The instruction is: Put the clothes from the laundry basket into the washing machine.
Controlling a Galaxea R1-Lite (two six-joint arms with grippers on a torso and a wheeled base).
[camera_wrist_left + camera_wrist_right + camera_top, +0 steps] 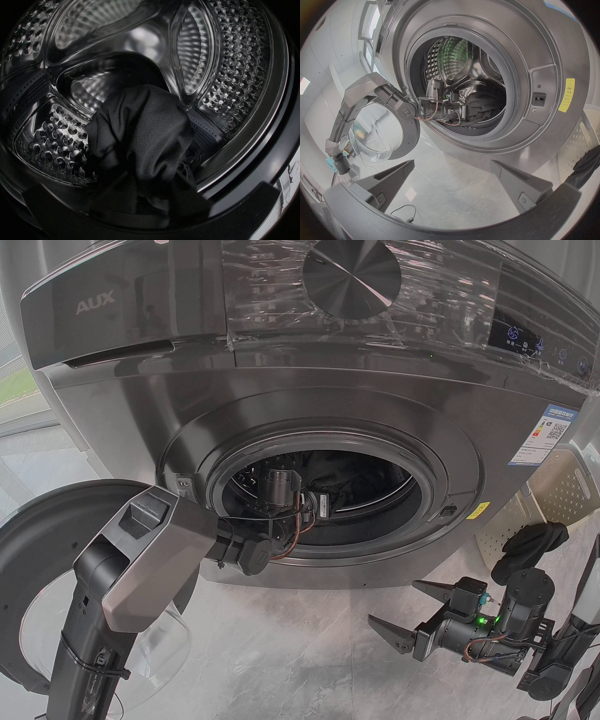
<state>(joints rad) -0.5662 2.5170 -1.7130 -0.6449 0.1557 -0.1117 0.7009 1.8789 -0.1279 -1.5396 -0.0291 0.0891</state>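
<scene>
My left arm reaches through the washing machine's round opening [437, 490], and my left gripper [320, 505] is inside the steel drum [237, 62]. It is closing on a black garment [140, 134], which bunches over the fingers and hides them. The same garment [484, 104] hangs at the gripper's end, low in the drum. My right gripper [395, 602] hovers open and empty above the floor, in front of the machine to the right. Another black garment [528, 543] hangs over the rim of the cream perforated laundry basket [562, 490].
The machine's round glass door [37, 565] stands swung open on the left, beside my left arm. The basket [575, 147] stands against the machine's right side. Grey tiled floor [300, 640] lies bare in front of the machine.
</scene>
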